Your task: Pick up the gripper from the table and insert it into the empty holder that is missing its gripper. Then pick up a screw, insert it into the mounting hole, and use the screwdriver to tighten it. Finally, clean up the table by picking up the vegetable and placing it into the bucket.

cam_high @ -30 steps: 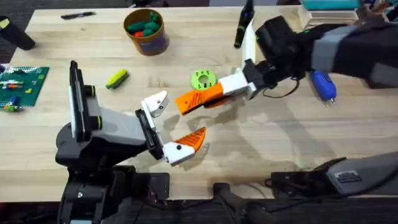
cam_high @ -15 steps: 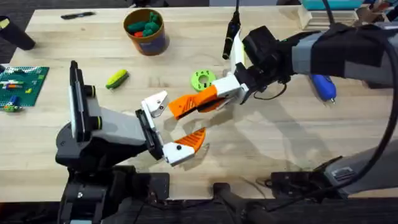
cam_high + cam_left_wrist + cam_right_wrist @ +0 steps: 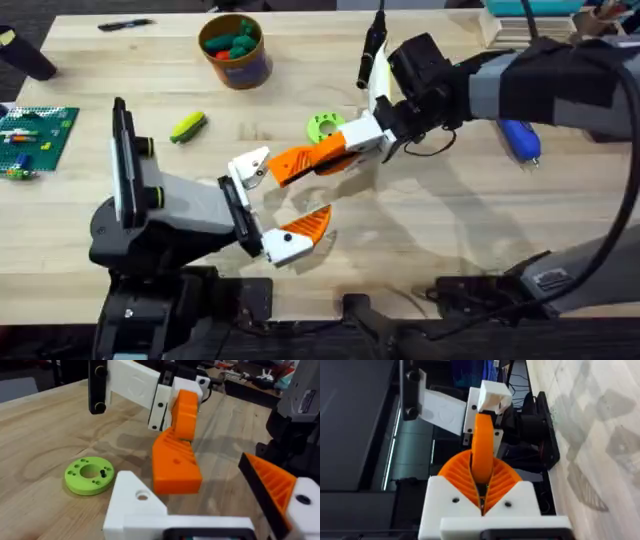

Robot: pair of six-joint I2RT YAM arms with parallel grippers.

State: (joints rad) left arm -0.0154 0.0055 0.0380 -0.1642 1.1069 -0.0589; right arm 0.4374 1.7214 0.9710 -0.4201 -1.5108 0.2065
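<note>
A pale wooden worktop (image 3: 420, 240) carries the scene, with a green circuit-board-like tray (image 3: 35, 140) at its left edge; no writing on anything can be read.

The right hand (image 3: 318, 160) is clamped shut on the small orange ribbed wedge-shaped plastic gripper (image 3: 300, 160), holding it just above the worktop with its tip at the white angular plastic holder (image 3: 250, 168) that forms the upper finger mount of the left hand (image 3: 285, 200). In the left wrist view the orange piece (image 3: 175, 465) hangs just beyond the bare white mount (image 3: 131, 496); whether they touch is hard to tell.

The left hand stands wide open and holds nothing, its lower finger carrying its own orange pad (image 3: 312, 222).

Against half a second ago, the right hand has shifted slightly up and the wedge has closed toward the holder.

The lime-green round disc with holes (image 3: 325, 126) lies just behind. The yellow-green toy vegetable (image 3: 188, 126) lies on the left part of the worktop, near the round orange-brown bucket with a blue band (image 3: 236, 48). The bright blue cylindrical screwdriver (image 3: 519, 137) lies at the right.
</note>
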